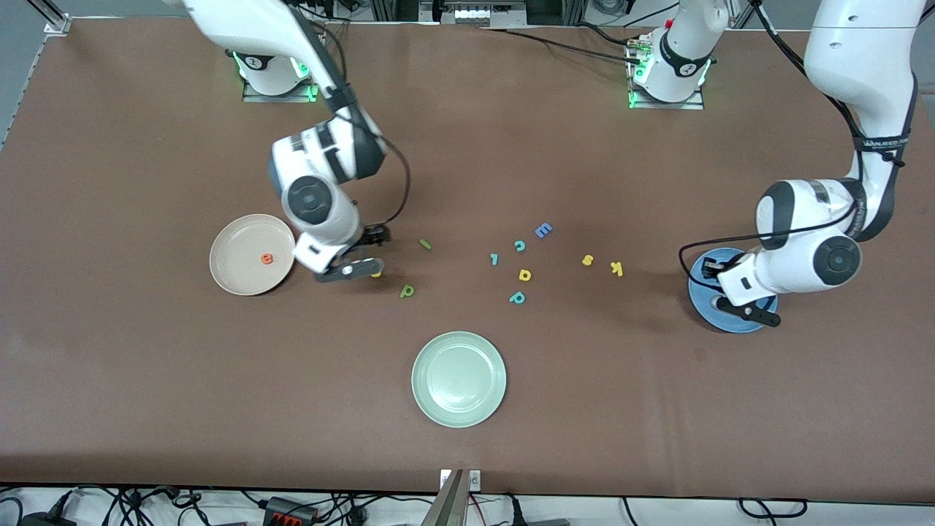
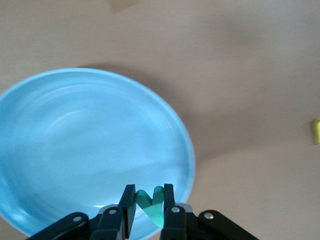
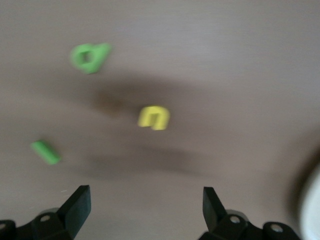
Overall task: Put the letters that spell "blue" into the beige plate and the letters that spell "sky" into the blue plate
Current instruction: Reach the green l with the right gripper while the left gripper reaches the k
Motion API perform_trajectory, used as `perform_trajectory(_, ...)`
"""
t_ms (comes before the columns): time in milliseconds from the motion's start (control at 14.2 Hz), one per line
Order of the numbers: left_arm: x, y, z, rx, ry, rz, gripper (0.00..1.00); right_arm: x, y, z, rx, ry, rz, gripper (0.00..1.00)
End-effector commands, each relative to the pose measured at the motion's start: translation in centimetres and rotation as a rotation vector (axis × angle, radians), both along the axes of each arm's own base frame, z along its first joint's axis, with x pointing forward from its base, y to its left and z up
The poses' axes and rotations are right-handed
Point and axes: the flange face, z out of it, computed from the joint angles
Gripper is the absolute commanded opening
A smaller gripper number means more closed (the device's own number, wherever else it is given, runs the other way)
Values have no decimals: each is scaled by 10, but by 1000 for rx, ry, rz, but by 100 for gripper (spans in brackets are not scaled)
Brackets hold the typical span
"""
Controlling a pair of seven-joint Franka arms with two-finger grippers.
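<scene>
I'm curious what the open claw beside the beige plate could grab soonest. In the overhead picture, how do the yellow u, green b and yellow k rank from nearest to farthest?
From the right gripper:
1. yellow u, right beside its fingers.
2. green b, slightly nearer the front camera.
3. yellow k, toward the left arm's end.

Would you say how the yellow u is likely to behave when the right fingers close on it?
The yellow u lies flat and tiny on the table, so it is probably light and may slide if nudged. Being flat, it seems unlikely to roll or tip.
</scene>
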Motion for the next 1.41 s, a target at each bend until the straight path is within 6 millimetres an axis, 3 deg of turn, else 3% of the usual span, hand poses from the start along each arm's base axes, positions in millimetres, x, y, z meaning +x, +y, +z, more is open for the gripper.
perform_trajectory(0,9,4,-1,-9,-2,-51,88,-4,33,-11,13,-31,87,74)
perform_trajectory(70,10,2,1,-10,-2,-55,99,-7,55,-15,18,-45,125,71)
perform_trajectory(211,10,-5,3,-10,-4,-55,100,-9,85,-22,21,-63,163,60)
perform_trajectory(422,19,-40,30,-31,10,-64,100,-27,116,-41,16,-57,214,59)
perform_trajectory(563,19,-76,45,-27,63,5,100,-27,115,-50,0,-58,241,59)
perform_trajectory(774,15,-125,44,-31,39,75,100,-28,114,-56,-5,-50,276,59)
perform_trajectory(985,-14,-159,8,-29,-4,188,100,-28,114,-58,-3,-56,279,56)
perform_trajectory(1125,-31,-187,0,-21,-36,240,100,-25,113,-65,6,-69,285,51)
perform_trajectory(1266,-34,-194,-6,-9,-25,268,100,-25,113,-67,6,-67,282,44)
perform_trajectory(1336,-36,-194,-11,-9,-19,269,100,-25,113,-67,6,-68,281,34)
